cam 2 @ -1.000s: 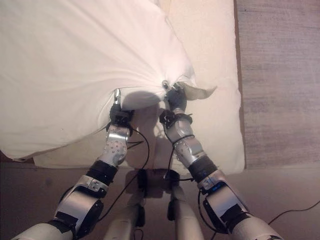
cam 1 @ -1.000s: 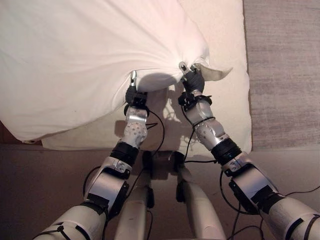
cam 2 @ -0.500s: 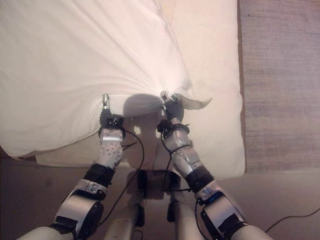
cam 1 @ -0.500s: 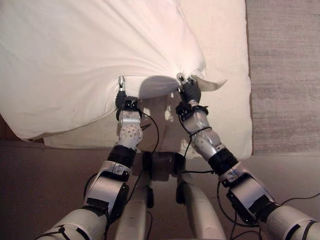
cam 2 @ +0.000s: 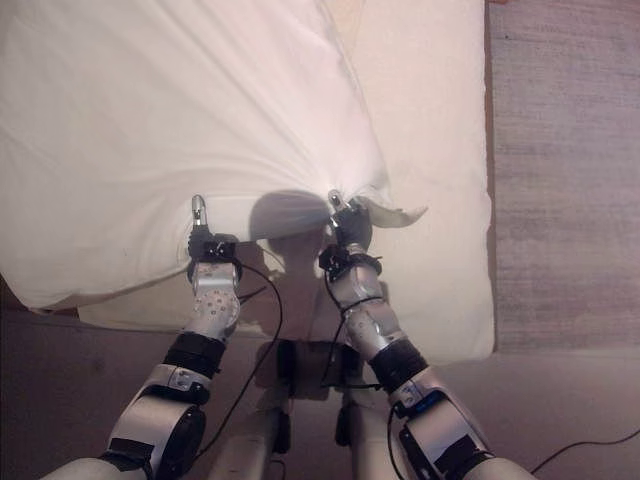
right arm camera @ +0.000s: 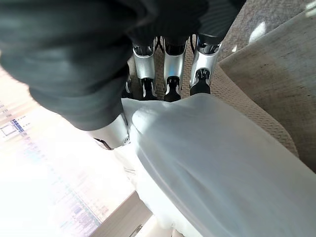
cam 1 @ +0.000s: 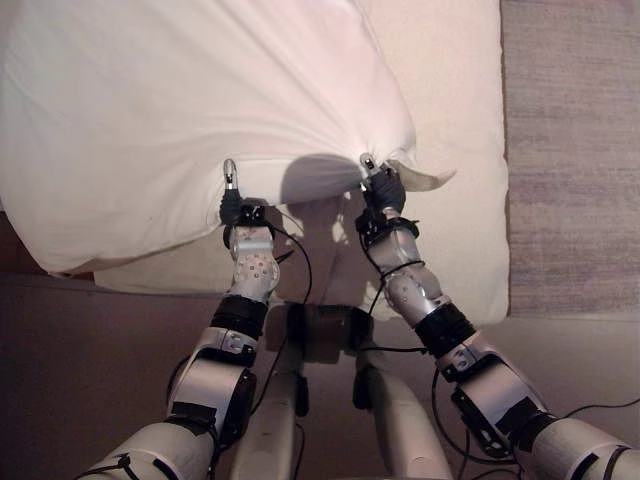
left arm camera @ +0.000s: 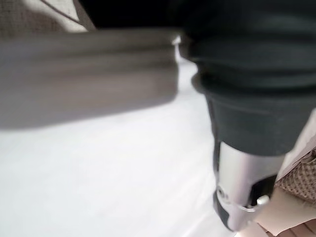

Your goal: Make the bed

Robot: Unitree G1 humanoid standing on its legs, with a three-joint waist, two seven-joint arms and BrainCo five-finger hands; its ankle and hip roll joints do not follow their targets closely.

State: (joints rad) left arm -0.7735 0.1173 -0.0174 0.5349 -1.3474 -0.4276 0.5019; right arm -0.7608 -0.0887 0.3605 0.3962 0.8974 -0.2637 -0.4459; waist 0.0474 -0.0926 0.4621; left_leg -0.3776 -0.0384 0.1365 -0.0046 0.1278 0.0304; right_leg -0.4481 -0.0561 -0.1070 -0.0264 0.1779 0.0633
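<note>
Cream rectangular mattress underneath, long axis running away from robot. Big white puffy duvet bunched over left and far part, near right strip of mattress bare. Near edge of duvet lifted between both hands. Right hand clenched on duvet corner, cloth pinched between thumb and fingers. Left hand at duvet hem, grip not readable, cannot tell. Uncovered area right of right hand, but likely pull goes toward robot and slightly leftward.
</note>
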